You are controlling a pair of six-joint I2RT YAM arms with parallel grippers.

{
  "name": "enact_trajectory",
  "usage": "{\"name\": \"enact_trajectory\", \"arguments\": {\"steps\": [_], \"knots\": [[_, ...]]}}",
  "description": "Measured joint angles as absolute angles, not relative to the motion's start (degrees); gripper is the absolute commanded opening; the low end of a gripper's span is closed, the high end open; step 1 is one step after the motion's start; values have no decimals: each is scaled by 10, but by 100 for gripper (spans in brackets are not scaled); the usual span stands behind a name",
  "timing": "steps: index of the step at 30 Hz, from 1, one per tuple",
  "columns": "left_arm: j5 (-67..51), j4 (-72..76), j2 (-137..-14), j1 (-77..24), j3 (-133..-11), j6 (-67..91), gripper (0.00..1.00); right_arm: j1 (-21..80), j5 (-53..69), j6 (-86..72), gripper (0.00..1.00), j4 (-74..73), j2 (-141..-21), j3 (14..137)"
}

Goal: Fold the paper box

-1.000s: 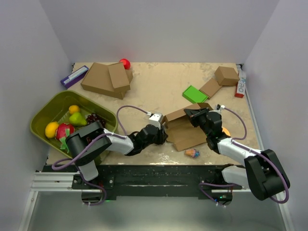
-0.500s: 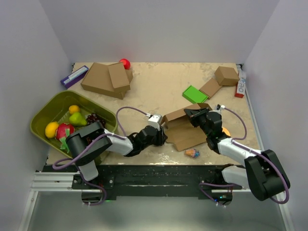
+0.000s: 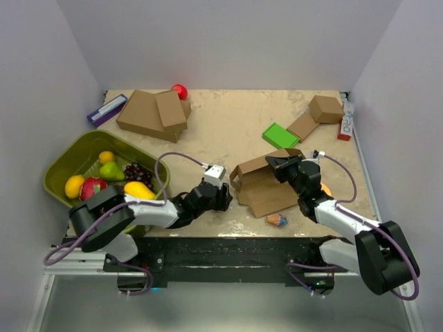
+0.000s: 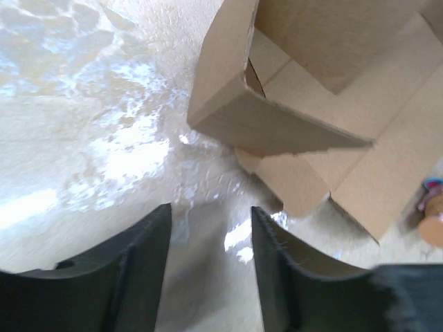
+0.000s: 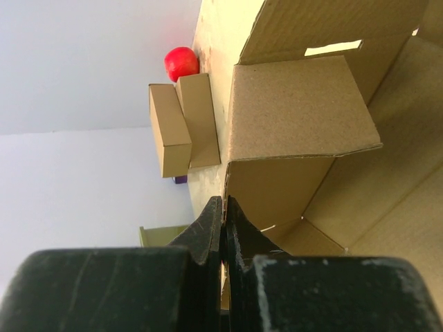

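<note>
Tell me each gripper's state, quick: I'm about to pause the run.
Left gripper: open, holding nothing.
Right gripper: closed, apparently pinching a wall of the paper box.

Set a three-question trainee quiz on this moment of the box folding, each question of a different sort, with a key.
1. True or false: the left gripper is holding the brown corrugated cardboard mailer box.
2. Which fruit lies in the olive-green plastic tray? A) dark grapes B) a banana C) a pineapple
3. Fill in: the right gripper is ____ on a wall of the box.

Key
1. False: its jaws stand open, apart from the box, with only table between them.
2. A
3. shut
</note>
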State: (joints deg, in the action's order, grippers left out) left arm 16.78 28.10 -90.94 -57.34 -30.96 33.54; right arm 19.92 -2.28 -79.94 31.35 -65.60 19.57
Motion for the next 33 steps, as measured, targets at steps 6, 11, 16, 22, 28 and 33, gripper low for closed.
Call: {"name": "enact_trajectory", "arguments": {"steps": [6, 11, 16, 22, 28, 33], "knots": [[161, 280, -797, -563, -275, 281, 57, 199, -25, -799, 0, 307, -648, 196], [137, 296, -802, -524, -275, 225, 57, 199, -25, -799, 0, 307, -648, 196], [93, 339, -841, -514, -280, 134, 55, 199, -25, -799, 0, 307, -648, 196], [39, 381, -886, -513, -309, 39, 51, 199, -25, -799, 0, 307, -648, 196], [7, 398, -927, -511, -353, -11, 40, 199, -31, -799, 0, 307, -648, 194], [-13, 400, -944, -510, -361, -26, 37, 199, -37, -799, 0, 310, -649, 183]]}}
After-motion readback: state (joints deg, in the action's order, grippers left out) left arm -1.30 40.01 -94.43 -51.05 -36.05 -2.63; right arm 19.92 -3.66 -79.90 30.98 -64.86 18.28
